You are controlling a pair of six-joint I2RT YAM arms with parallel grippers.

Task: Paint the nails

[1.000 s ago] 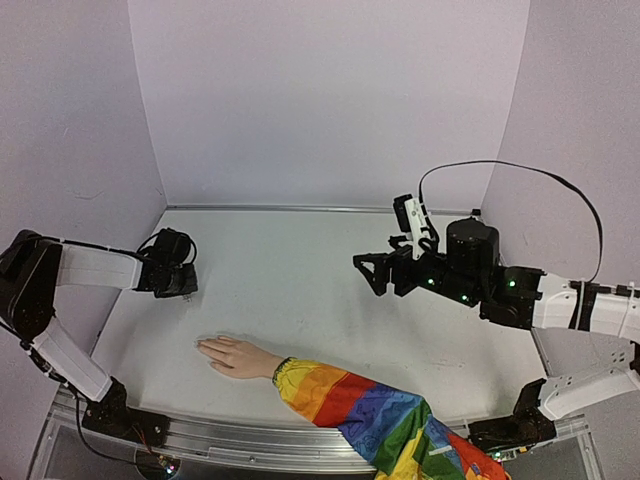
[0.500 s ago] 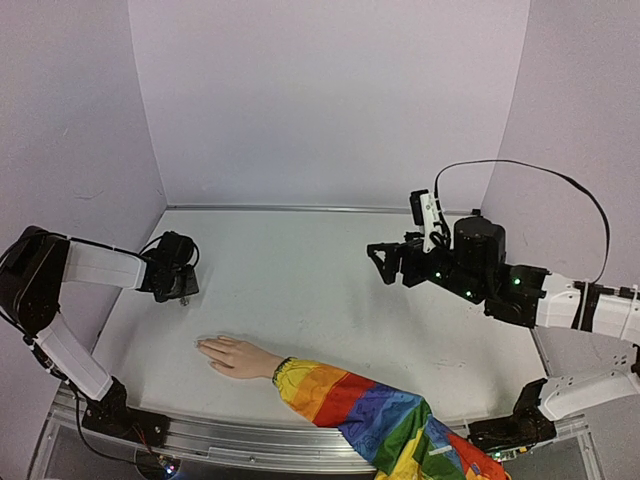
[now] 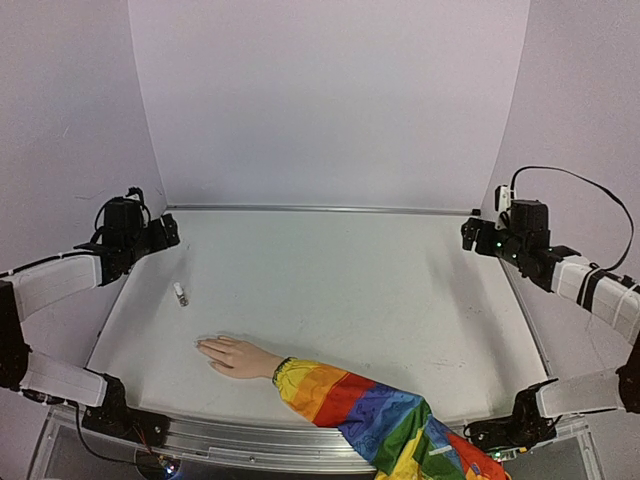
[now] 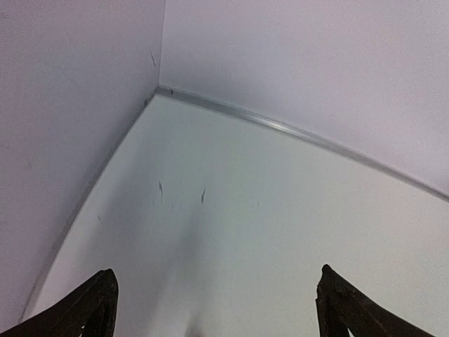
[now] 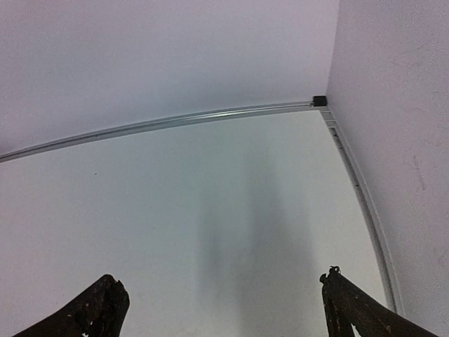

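Both arms have swung out from the middle to the tabletop's left and right edges, leaving the small clear bottle (image 3: 180, 294) standing alone near the left edge. The left fingers (image 3: 165, 233) and right fingers (image 3: 470, 236) are spread wide, holding nothing. The nails (image 3: 201, 345) tip the mannequin hand (image 3: 238, 357), which lies near the front edge pointing left. Best, I judge, to grip the bottle low and upright before twisting its cap.
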